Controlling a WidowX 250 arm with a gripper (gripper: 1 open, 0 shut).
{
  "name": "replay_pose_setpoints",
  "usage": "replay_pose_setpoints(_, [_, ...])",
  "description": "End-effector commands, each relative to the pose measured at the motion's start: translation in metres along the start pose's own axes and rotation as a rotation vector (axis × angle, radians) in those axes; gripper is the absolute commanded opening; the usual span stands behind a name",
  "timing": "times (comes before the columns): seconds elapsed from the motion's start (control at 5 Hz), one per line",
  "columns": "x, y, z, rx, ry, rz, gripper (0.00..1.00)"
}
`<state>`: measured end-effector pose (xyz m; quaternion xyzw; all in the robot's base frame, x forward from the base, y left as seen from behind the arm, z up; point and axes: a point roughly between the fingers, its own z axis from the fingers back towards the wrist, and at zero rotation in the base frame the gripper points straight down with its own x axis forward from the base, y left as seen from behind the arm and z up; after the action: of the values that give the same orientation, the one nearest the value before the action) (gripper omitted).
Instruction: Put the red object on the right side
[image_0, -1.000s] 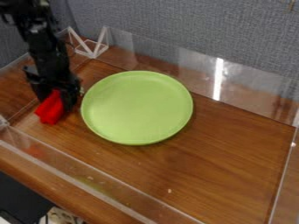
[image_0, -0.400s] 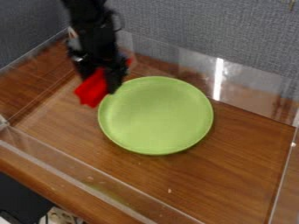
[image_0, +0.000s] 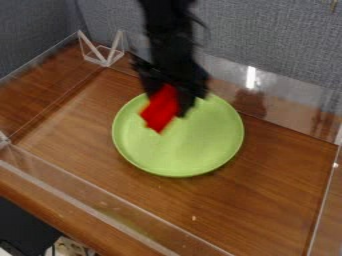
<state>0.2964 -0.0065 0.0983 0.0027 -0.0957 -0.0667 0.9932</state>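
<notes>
Red object (image_0: 162, 107) in gripper (image_0: 170, 92), long axis tilted down-left over green plate (image_0: 214, 150)

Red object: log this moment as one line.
gripper: shut on red object | block: lifted, above green plate | right side: not yet reached

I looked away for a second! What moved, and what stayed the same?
The end effector carried the red object up and rightward, from the table's left side to above the green plate. It kept its hold throughout. The plate shifted slightly right early on. The wooden table stayed the same.
</notes>
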Motion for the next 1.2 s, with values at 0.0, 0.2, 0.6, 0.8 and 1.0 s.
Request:
replay_pose_setpoints(0.0, [0.013,-0.023,-0.011,0.013,-0.017,-0.004,0.00])
replay_pose_setpoints(0.2, [0.014,-0.036,-0.034,0.013,-0.004,-0.059,0.00])
replay_pose_setpoints(0.6, [0.003,-0.031,-0.051,0.002,0.009,-0.065,0.00])
replay_pose_setpoints(0.8, [-0.002,-0.026,-0.049,0.004,0.016,-0.041,1.00])
replay_pose_setpoints(1.0, [0.001,-0.001,-0.047,0.015,0.019,-0.035,1.00])
